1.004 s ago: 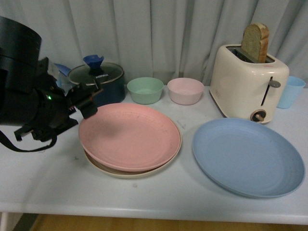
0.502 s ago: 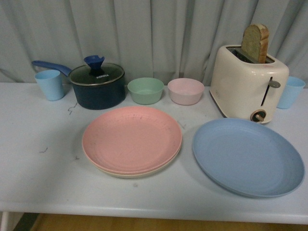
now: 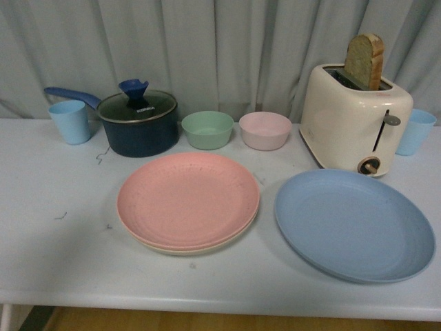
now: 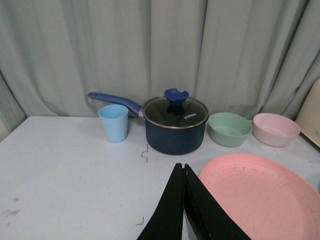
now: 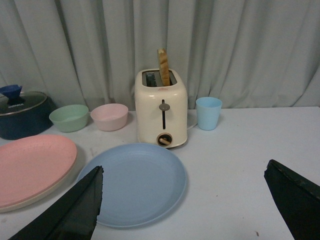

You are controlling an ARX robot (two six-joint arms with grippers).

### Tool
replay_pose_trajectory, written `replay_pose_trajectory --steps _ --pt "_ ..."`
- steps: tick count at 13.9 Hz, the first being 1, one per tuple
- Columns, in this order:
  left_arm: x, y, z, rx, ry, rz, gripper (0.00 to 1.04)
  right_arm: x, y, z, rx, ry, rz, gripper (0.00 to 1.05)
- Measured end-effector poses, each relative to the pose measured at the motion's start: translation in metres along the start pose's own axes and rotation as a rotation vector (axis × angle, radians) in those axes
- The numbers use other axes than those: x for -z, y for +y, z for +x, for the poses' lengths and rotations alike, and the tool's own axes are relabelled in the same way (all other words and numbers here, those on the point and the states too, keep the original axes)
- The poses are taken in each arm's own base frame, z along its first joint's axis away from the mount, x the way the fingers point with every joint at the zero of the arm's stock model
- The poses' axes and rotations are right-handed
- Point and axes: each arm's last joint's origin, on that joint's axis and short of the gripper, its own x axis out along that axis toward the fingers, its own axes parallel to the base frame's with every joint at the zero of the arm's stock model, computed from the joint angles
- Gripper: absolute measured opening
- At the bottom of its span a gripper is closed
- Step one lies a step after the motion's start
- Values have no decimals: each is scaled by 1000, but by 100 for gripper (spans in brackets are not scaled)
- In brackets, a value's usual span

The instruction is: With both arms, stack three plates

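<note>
The pink plate lies on top of the beige plate at the table's middle; only the beige rim shows. The blue plate lies alone to their right, in front of the toaster. No arm shows in the front view. In the left wrist view my left gripper is shut and empty, above the table just left of the pink plate. In the right wrist view my right gripper is open and empty, its fingers wide apart, held back from the blue plate; the pink plate shows there too.
At the back stand a light blue cup, a dark blue lidded pot, a green bowl, a small pink bowl, a cream toaster holding a bread slice, and a second blue cup. A curtain hangs behind.
A few seconds ago the left arm was at the pink plate's left edge, the plate tilted on the beige one. The arm has since left the front view and the pink plate lies flat.
</note>
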Motion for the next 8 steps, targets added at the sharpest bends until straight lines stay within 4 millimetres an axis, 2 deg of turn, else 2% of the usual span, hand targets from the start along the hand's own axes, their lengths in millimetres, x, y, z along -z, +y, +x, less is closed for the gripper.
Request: replay_pose_trajectory --steps 3,5,7,8 --pt "10 0 -30 0 -3 0 2 0 0 0 0 0 0 98" --pt "14 0 -41 0 -19 0 2 0 0 0 0 0 0 98" --pt "27 0 -50 0 24 1 2 0 0 0 0 0 0 98" --pt "22 0 -54 0 -8 1 2 0 0 0 0 0 0 98"
